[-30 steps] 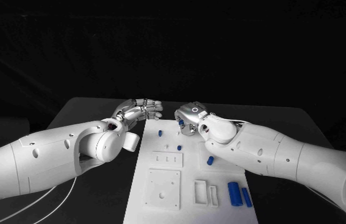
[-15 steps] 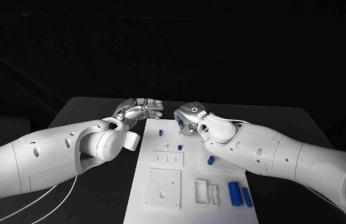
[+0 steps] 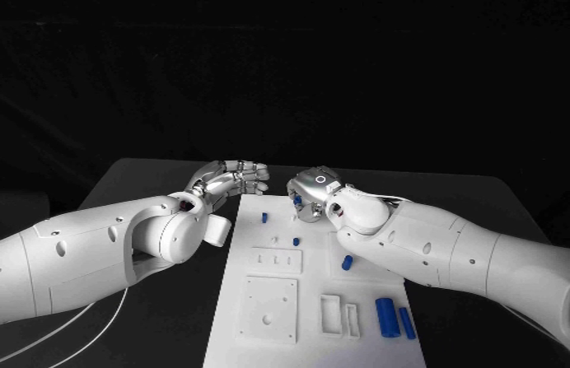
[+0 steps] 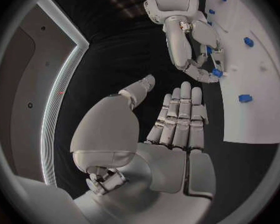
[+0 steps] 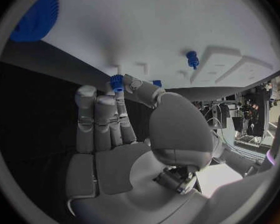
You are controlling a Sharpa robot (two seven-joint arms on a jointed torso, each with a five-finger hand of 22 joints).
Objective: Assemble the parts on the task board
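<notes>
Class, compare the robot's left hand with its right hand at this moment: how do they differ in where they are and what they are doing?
The left hand hangs over the black table beside the task board; the right hand is over the board's far end. The left hand holds nothing, fingers straight and together in its wrist view; the right hand pinches a small blue part at its fingertips. Both are silver hands on white arms.

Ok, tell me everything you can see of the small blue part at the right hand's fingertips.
The small blue part is a short ridged piece, plastic by its look. The right hand pinches it between thumb and a fingertip, standing on end at the edge of the white task board. The left wrist view shows the same pinch. Its lower end is hidden by the fingers.
</notes>
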